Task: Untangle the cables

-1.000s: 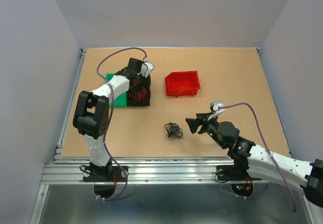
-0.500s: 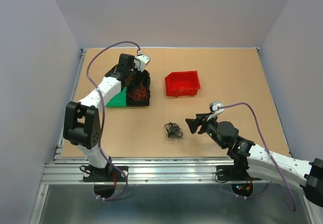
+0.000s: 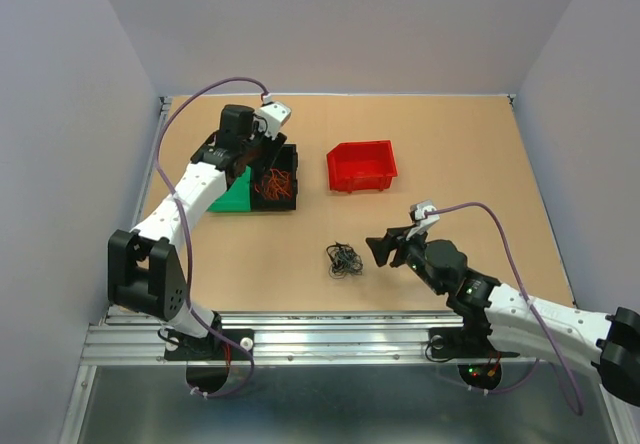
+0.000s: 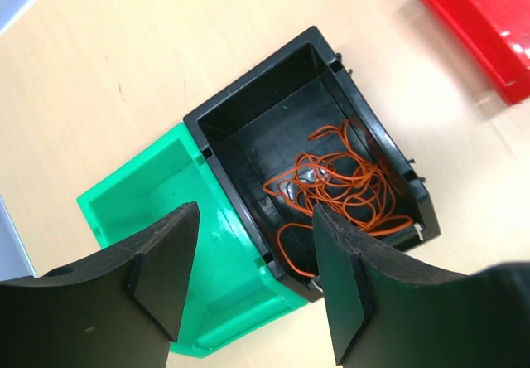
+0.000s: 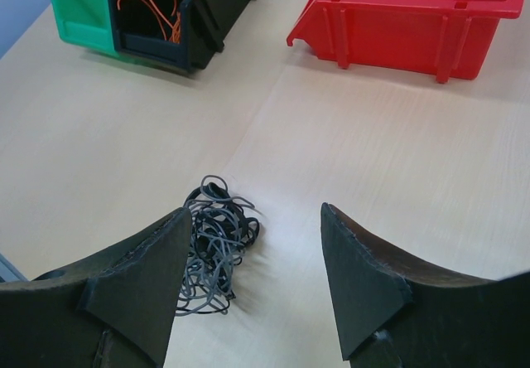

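Observation:
Loose orange cables [image 3: 275, 180] [image 4: 341, 182] lie inside a black bin [image 3: 291, 200] [image 4: 248, 111]. A small knot of black and grey cables [image 3: 344, 259] [image 5: 212, 244] rests on the table in front of the arms. My left gripper [image 3: 258, 148] [image 4: 257, 219] hangs open and holds nothing, above the seam between the black bin and a green bin [image 3: 232, 200] [image 4: 132, 206]. My right gripper [image 3: 380, 248] [image 5: 255, 215] is open just right of the knot, low over the table, and touches none of it.
A red bin [image 3: 362, 167] [image 5: 414, 28] stands behind the knot, right of the black bin. The green and black bins sit side by side at the far left. The table's raised metal edge runs along the left and near sides.
My left arm has risen almost straight up from the black bin, with its jaws wider and the orange cables left in the bin. The right arm has barely moved.

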Robot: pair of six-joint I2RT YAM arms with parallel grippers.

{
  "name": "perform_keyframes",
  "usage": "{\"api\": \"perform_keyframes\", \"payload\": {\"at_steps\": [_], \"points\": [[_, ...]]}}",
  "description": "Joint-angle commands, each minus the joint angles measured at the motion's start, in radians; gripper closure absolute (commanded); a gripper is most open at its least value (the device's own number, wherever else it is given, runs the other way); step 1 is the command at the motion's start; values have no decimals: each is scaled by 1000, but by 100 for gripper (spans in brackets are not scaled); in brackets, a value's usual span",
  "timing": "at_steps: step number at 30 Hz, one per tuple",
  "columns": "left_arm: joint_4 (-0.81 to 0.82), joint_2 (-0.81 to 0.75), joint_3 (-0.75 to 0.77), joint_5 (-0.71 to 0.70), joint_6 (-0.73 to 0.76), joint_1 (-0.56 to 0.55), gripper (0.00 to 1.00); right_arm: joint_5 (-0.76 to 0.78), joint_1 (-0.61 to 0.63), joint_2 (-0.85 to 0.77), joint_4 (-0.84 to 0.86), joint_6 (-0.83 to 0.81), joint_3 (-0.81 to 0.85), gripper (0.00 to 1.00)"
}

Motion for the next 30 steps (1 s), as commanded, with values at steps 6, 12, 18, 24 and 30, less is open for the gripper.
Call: {"api": "perform_keyframes", "payload": {"at_steps": [6,12,18,24,30], "points": [[-75,-75,-65,133,50,-30,58,-4,5,29,72,5,49,31],[-83,-17,-72,174,73,-50,68,-8,5,37,75,6,51,31],[-64,48,-52,191,75,-49,69,-10,5,33,78,8,49,31],[-28,181,-16,139,63,-46,69,-11,5,23,76,8,45,31],[-6,368,96,98,43,-9,69,-11,5,11,76,6,39,31]]}}
